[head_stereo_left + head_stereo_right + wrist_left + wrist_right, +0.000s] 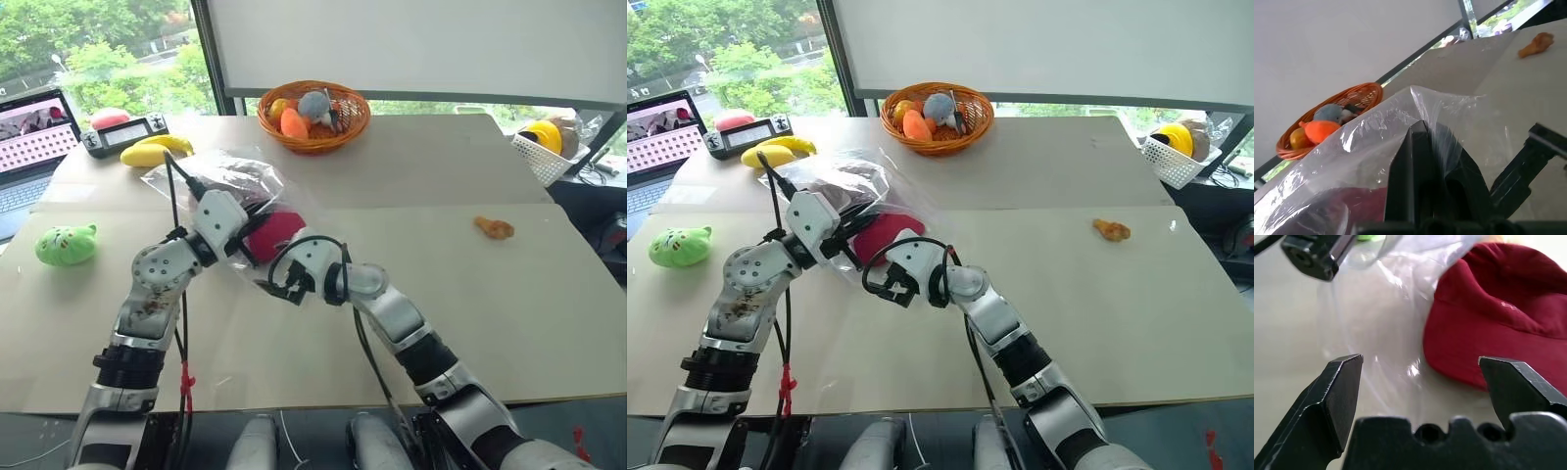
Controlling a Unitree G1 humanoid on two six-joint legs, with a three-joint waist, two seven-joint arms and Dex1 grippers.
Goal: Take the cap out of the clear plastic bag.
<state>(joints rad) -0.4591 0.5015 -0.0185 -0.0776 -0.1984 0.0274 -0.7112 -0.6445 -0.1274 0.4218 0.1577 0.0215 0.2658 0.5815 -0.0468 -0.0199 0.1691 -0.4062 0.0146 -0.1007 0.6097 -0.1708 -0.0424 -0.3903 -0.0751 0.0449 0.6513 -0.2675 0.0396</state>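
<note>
The clear plastic bag (pixel 217 176) lies crumpled on the table's left-centre, its near end lifted. Inside it, the dark red cap (pixel 275 233) shows through the plastic; in the right wrist view the cap (pixel 1498 318) is close ahead. My left gripper (pixel 243 247) is shut on a fold of the bag, and the pinched plastic (pixel 1420 122) drapes over its fingers (pixel 1415 166). My right gripper (pixel 280 284) hangs open just in front of the bag's near end. Its fingers (pixel 1337 396) stand wide apart, facing the cap's edge, with nothing between them.
A wicker basket (pixel 355 124) of small toys stands at the back centre. A banana (pixel 157 149), a black device (pixel 125 133) and a laptop (pixel 29 147) are at back left, a green plush (pixel 67 245) at left. An orange toy (pixel 495 228) lies at right, a white basket (pixel 541 157) at far right.
</note>
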